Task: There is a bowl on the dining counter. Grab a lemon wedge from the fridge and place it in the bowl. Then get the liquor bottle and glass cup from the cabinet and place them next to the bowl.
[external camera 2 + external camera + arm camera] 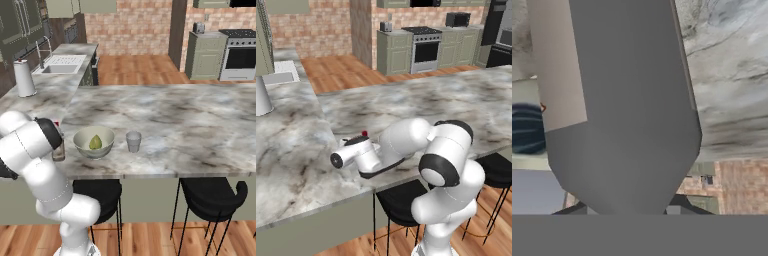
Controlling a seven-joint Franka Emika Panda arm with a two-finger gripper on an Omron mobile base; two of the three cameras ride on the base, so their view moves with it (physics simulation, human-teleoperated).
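From my right base feed I see the bowl (93, 141) on the marble dining counter (190, 125), lemon wedge (95, 143) inside, glass cup (133, 141) just beside it at 3 o'clock. At 9 o'clock, the liquor bottle (58, 148) stands behind my arm (largely hidden). In the hand view, the bottle (619, 110) looms between the fingers; I can't tell whether they clamp it.

The tabletop (200, 125) is veined in grey, white and tan marble. A pale cream bowl (93, 141) is seen with a yellow-green lemon wedge (95, 143) inside — at its 3 o'clock, a translucent grey glass cup (133, 141). The liquor bottle (622, 110) is rendered dull grey — the stools (212, 197) black.
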